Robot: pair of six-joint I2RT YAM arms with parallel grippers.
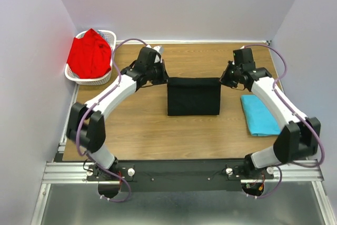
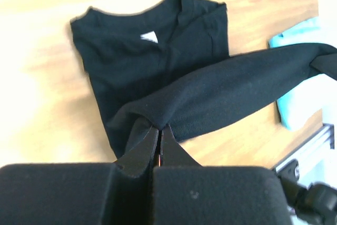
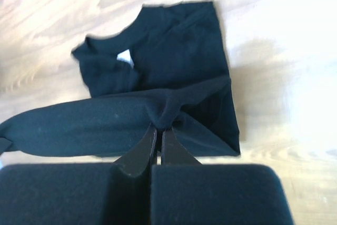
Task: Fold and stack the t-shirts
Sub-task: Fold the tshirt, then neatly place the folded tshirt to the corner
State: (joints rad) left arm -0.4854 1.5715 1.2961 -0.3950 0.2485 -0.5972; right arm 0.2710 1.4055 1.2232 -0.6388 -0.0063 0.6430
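Black t-shirt (image 1: 193, 97) was mid-fold, pinched by our left gripper (image 2: 159, 130) and right gripper (image 3: 159, 128); turquoise t-shirt (image 1: 259, 114) lay folded; red t-shirt (image 1: 90, 54) waited in the basket (image 1: 90, 81).

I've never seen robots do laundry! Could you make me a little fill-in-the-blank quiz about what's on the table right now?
1. Both pairs of jaws are shut on an edge of the black t-shirt, whose small neck label is ____.
2. The red t-shirt is heaped in a white ____.
3. The turquoise t-shirt lies folded on the ____ side of the table.
Missing words: white; basket; right.
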